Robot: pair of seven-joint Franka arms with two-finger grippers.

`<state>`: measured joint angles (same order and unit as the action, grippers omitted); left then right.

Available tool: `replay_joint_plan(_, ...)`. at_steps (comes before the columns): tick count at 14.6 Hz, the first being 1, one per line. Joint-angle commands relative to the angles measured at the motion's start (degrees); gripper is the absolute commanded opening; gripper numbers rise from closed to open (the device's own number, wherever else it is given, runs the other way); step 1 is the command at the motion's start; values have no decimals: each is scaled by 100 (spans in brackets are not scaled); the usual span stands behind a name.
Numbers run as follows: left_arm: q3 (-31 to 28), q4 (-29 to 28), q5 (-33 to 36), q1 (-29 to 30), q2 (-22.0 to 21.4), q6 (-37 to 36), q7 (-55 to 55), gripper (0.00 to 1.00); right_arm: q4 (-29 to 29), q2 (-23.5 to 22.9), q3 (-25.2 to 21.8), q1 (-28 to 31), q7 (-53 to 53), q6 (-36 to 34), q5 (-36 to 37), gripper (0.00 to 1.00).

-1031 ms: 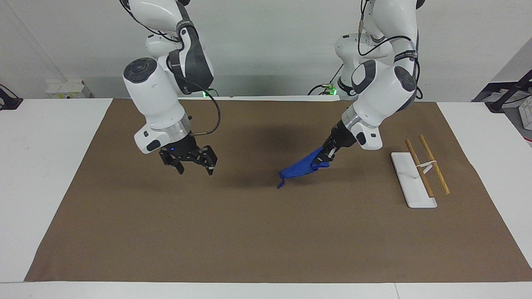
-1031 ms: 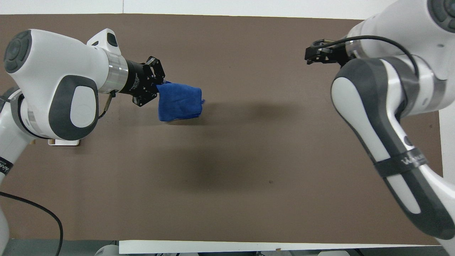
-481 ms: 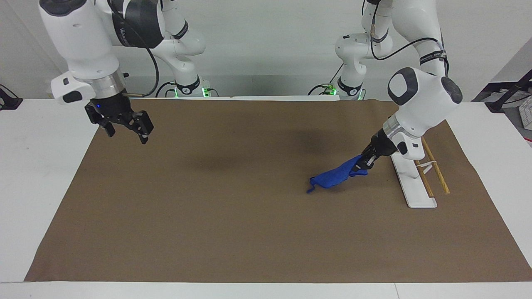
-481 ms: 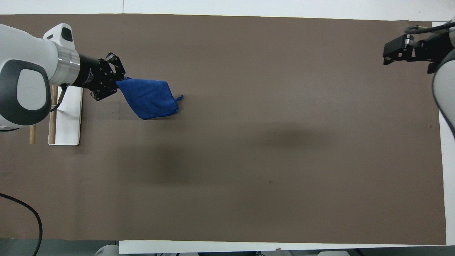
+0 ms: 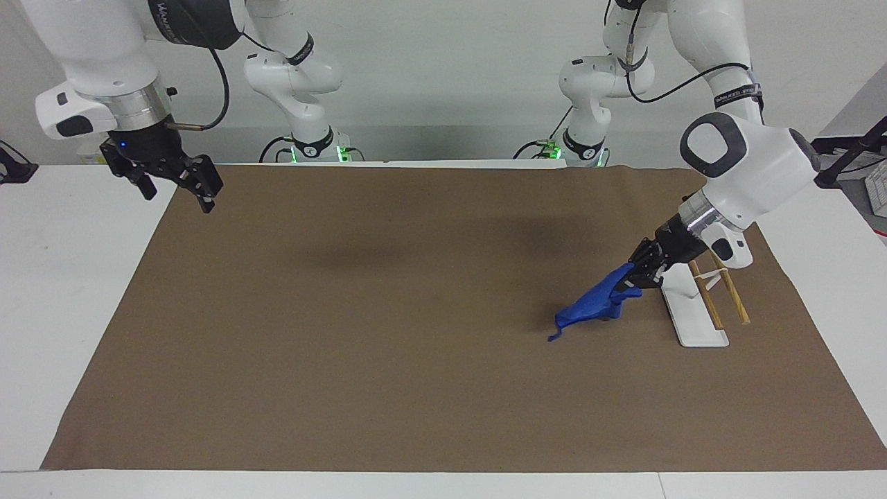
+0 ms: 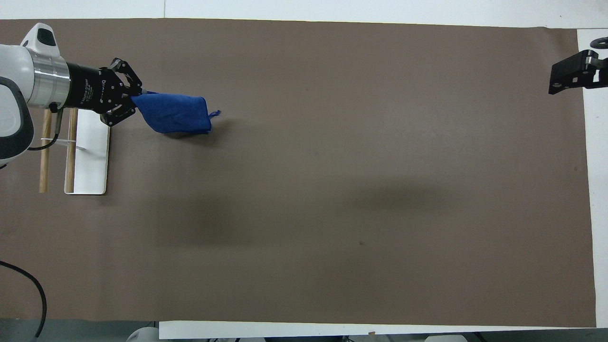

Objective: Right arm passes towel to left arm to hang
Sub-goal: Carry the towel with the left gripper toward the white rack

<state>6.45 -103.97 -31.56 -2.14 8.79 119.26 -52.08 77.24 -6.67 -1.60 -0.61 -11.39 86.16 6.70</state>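
My left gripper (image 5: pixel 632 276) is shut on one corner of the blue towel (image 5: pixel 594 306). The cloth droops from the fingers toward the brown mat, its small loop at the lowest end, and I cannot tell whether it touches the mat. From overhead the left gripper (image 6: pixel 135 99) and the towel (image 6: pixel 175 114) lie just beside the hanging rack, on the side toward the table's middle. The rack is a white base (image 5: pixel 682 308) with two wooden rods (image 5: pixel 726 294) over it. My right gripper (image 5: pixel 177 196) is open and holds nothing, raised over the mat's edge at the right arm's end.
The brown mat (image 5: pixel 388 333) covers most of the white table. The rack base (image 6: pixel 92 161) and its rods (image 6: pixel 45 156) sit at the left arm's end of the mat. Only the tip of the right gripper (image 6: pixel 567 78) shows in the overhead view.
The left gripper has carried the towel from mid-table toward the rack. The right arm, open, has pulled back to its own end of the table.
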Motion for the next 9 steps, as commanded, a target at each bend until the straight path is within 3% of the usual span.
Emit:
replay_joint_plan(1, -22, 323, 742, -129, -44, -70, 49, 0, -51, 34, 63, 157, 208, -108, 77, 100)
replay_joint_plan(3, 14, 578, 1264, -252, -53, -52, 75, 0, -51, 34, 72, 149, 208, -99, 69, 100)
replay_joint_plan(5, 49, 798, 1310, -287, -53, -70, 179, 0, -51, 34, 81, 140, 208, -91, 69, 100)
replay_joint_plan(9, 172, 799, 1889, -322, -114, 53, 515, 0, -51, 43, 99, 131, 208, -73, 33, 100)
